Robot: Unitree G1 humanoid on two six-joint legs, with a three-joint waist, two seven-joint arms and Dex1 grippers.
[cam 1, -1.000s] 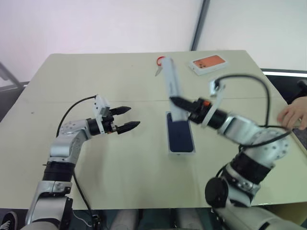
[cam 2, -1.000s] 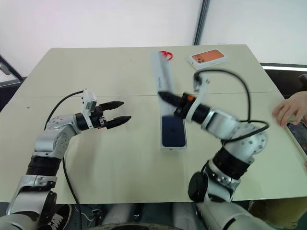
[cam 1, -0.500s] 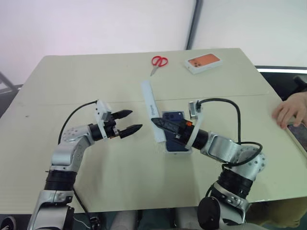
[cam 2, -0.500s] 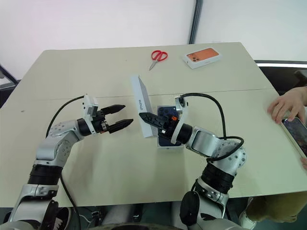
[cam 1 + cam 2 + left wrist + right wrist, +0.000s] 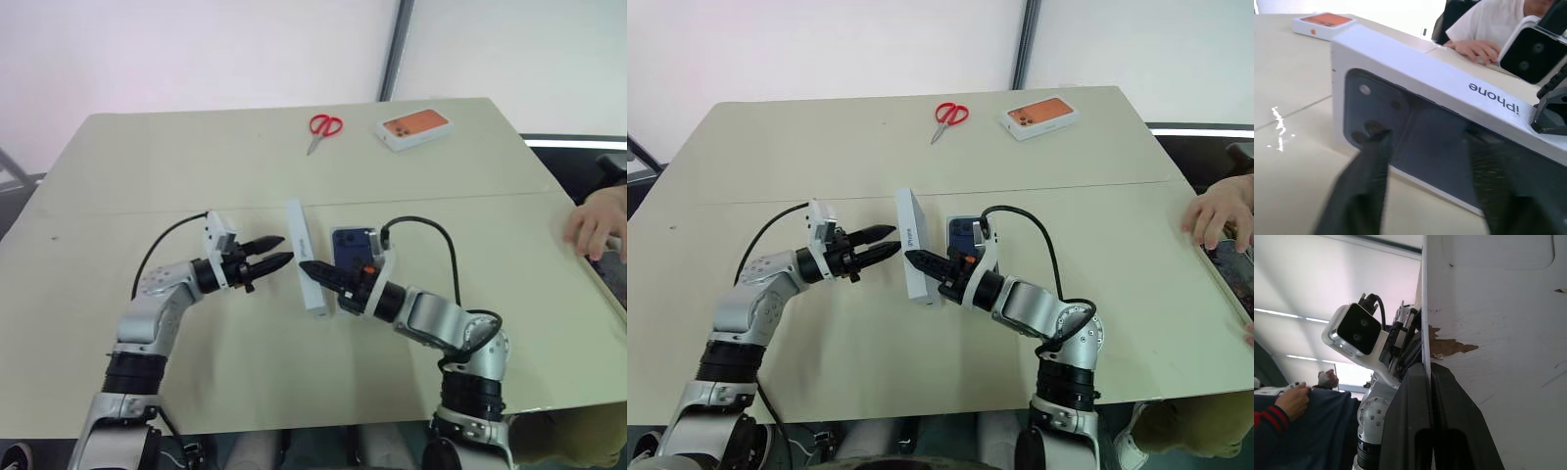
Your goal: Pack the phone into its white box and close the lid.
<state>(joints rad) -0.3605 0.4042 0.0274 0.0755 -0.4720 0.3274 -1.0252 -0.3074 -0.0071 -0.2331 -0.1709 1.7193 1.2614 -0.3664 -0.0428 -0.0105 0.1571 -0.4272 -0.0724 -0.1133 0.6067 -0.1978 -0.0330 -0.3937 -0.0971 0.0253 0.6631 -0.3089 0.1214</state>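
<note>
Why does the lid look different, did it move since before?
Yes. The lid, pinched by the right gripper, came down from high up near the scissors and now stands on edge just left of the white box.

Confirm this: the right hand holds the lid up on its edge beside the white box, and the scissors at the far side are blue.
Wrong on colour: the scissors are red, as the left eye view shows. The right hand does hold the lid on edge beside the white box.
</note>
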